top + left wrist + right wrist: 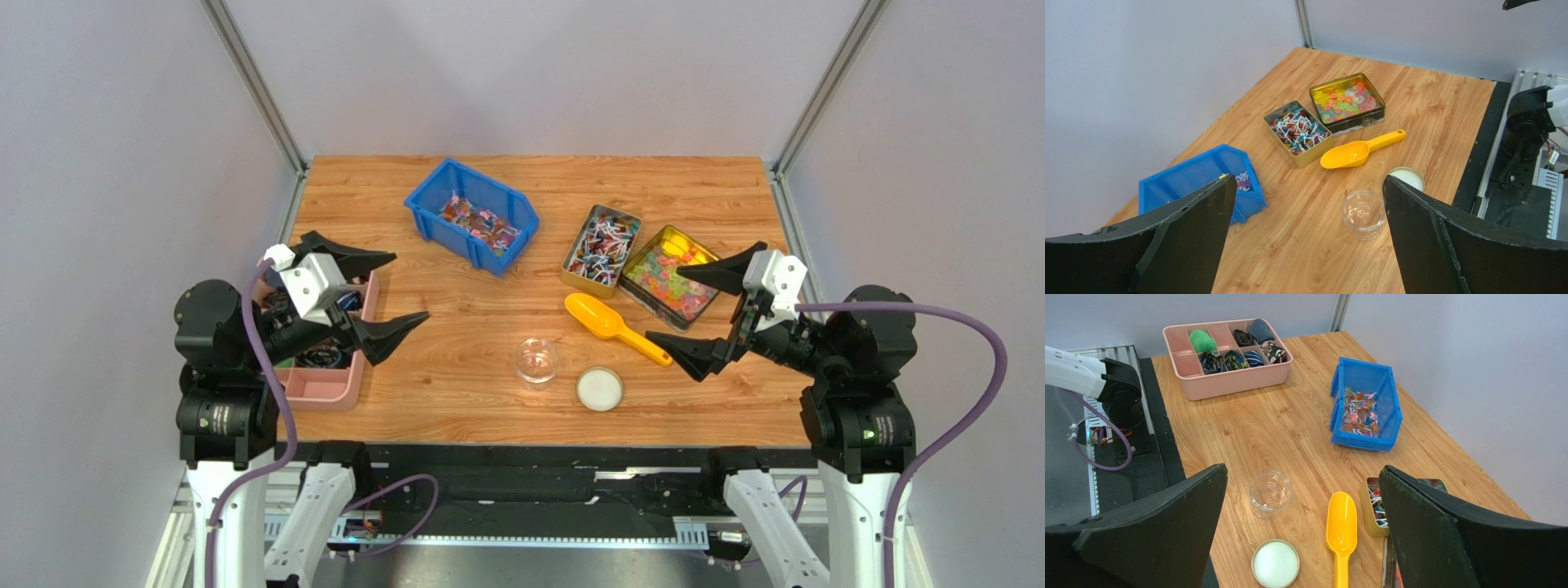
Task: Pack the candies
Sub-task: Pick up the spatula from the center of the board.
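We count left gripper (411, 288) and right gripper (662, 306) both spread wide, empty, one white round lid (600, 388), one clear round jar (536, 360) just before one yellow plastic scoop (613, 324), two gold metal tins (1315, 155) behind it, one blue plastic bin (449, 238) behind-left holding many shiny wrapped candies (478, 222)

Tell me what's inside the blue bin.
The blue bin holds a loose pile of small wrapped candies, mostly pink, red and blue. Whatever lies beneath the pile is covered.

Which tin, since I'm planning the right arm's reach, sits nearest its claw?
The tin of yellow and green sweets, right beside the right claw; the other tin lies farther left.
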Motion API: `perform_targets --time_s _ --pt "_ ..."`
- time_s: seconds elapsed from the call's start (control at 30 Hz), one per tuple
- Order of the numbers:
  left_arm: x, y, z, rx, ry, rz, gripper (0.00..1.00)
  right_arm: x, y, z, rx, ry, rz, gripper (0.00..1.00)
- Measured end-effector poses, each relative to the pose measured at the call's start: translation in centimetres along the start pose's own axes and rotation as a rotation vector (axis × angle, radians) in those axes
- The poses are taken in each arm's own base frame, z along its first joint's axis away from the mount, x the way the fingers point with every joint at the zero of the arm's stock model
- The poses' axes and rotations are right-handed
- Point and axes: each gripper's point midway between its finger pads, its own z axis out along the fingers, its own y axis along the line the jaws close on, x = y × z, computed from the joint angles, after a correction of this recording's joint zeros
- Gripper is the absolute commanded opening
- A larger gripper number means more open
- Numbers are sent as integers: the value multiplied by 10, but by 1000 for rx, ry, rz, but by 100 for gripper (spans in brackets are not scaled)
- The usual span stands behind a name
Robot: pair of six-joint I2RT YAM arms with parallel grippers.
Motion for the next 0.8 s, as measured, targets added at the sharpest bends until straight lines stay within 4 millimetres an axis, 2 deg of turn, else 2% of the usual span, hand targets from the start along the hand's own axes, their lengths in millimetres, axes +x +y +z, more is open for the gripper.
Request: perform_targets --time_s 0.23,0.47,0.6,0.67,0.8 --pt "-1 0 0 3 -2 0 98 0 -1 1 -3 -4 4 100" --pt "0 2 2 5 -5 1 98 10 -9 6 7 1 6 98" --pt "1 10 3 -36 0 2 99 21 -41 14 110 27 28 95" --pt "3 17 3 -64 6 3 99 34 -63 20 165 73 64 94" --pt "11 35 8 -114 32 -10 99 83 -100 31 259 201 156 92"
